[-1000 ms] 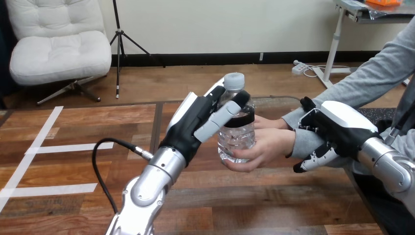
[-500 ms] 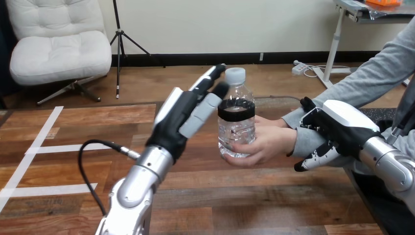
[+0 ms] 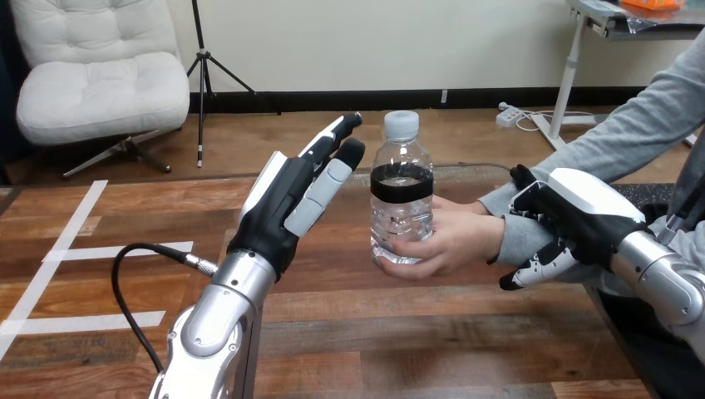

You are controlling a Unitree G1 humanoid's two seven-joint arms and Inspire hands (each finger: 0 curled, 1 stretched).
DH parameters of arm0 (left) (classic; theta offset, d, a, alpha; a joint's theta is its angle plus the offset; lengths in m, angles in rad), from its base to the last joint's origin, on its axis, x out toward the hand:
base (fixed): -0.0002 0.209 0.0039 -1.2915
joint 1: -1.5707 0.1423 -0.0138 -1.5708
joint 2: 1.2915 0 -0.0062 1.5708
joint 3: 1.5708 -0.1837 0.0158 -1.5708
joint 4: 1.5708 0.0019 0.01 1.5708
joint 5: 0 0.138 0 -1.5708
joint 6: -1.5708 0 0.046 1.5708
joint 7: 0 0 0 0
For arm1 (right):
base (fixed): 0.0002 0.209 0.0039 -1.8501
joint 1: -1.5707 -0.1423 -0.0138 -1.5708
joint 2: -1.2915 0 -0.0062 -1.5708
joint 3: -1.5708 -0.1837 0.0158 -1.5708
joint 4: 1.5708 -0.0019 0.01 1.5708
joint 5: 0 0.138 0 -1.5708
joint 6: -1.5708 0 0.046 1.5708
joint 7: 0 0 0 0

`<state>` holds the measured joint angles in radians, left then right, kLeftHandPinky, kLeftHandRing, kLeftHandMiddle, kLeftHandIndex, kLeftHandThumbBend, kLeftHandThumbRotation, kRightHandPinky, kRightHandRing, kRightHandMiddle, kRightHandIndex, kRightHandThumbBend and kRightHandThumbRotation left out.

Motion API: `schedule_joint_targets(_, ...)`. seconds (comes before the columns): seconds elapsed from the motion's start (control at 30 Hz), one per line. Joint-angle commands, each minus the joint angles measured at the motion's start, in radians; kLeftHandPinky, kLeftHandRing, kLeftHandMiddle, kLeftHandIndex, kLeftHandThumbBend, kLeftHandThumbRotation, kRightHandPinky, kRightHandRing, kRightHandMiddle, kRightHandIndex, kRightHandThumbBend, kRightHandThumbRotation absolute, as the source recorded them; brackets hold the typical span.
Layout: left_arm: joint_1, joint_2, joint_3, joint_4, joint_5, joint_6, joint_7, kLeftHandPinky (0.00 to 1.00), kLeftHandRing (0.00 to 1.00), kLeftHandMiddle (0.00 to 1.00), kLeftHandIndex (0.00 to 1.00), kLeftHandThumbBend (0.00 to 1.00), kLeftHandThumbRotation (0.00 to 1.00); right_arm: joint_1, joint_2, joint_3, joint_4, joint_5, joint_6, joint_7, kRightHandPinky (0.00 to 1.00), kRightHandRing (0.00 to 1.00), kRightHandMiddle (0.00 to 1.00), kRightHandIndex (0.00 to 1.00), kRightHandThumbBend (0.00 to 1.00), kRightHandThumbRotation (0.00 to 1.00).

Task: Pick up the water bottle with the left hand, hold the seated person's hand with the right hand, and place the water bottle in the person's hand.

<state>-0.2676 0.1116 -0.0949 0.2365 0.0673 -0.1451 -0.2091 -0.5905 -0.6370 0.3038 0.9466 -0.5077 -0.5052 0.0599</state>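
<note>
- Water bottle [image 3: 401, 208] is upright over the bench [image 3: 465, 349]. It is clear plastic with a pale cap [image 3: 401, 125] and a dark band [image 3: 401, 184] round its upper half.
- You will find the water bottle in the person's hand [image 3: 449, 241], which comes in from the view's right. Its fingers wrap the lower part of the bottle and the thumb lies across the near side.
- You cannot tell whether the bottle's base touches the wood or hangs just above it.
- Your left robot hand [image 3: 287, 204] is raised to the left of the bottle, near it but apart, with a clear gap between the two.
- Its fingers [image 3: 320, 187] are straight and spread wide, pointing up and toward the bottle's neck. It holds nothing.
- The white shell on its back faces left, and its silver forearm [image 3: 220, 312] rises from the bottom edge at the view's left.
- Your right robot hand [image 3: 582, 220] sits at the view's right, on the person's wrist [image 3: 520, 237], just behind the hand that holds the bottle.
- It is closed round that wrist over the grey sleeve [image 3: 615, 141]. The fingers hook over the top and the thumb curls in from underneath.
- The right robot hand and the bottle do not touch, because the person's hand lies between them.
</note>
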Motion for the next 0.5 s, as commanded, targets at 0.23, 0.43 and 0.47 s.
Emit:
schedule_joint_targets(0.23, -0.006, 0.001, 0.003, -0.085, -0.01, -0.003, 0.0, 1.0, 0.97, 0.93, 0.84, 0.87, 1.0, -0.035, -0.003, -0.014, -0.039, 0.009, -0.029, 0.004, 0.28, 0.32, 0.38, 0.39, 0.86, 0.0)
schedule_joint_targets(0.43, -0.003, 0.0, 0.005, -0.085, -0.011, -0.008, 0.001, 1.0, 0.96, 0.92, 0.84, 0.85, 1.0, -0.035, -0.015, 0.0, -0.053, -0.02, -0.016, 0.003, 0.36, 0.42, 0.48, 0.49, 0.9, 0.01)
schedule_joint_targets(0.47, -0.003, 0.0, 0.005, -0.084, -0.012, -0.008, 0.001, 1.0, 0.96, 0.92, 0.84, 0.85, 1.0, -0.035, -0.016, 0.001, -0.054, -0.024, -0.015, 0.002, 0.38, 0.44, 0.5, 0.51, 0.9, 0.02)
